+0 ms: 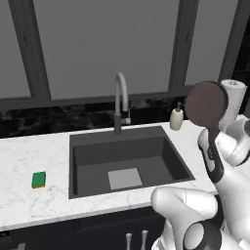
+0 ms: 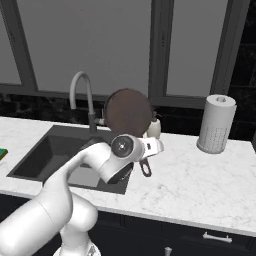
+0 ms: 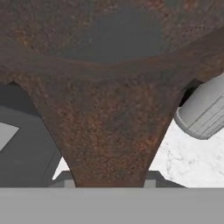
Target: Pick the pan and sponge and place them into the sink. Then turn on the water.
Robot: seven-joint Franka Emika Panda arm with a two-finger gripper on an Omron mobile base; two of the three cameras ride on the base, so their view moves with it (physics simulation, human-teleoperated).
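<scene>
Sink empty; pan aloft; sponge on counter.

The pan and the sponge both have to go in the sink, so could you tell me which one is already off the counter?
The pan: the gripper holds it by its handle, raised on edge. The sponge lies on the marble left of the sink.

pan raised, tilted on edge | above sink right rim | faucet behind

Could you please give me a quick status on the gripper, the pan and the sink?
Gripper shut on pan handle, pan lifted, tilted on edge. Sink holds nothing yet; sponge on counter left of it. Faucet and soap bottle nearby.
</scene>
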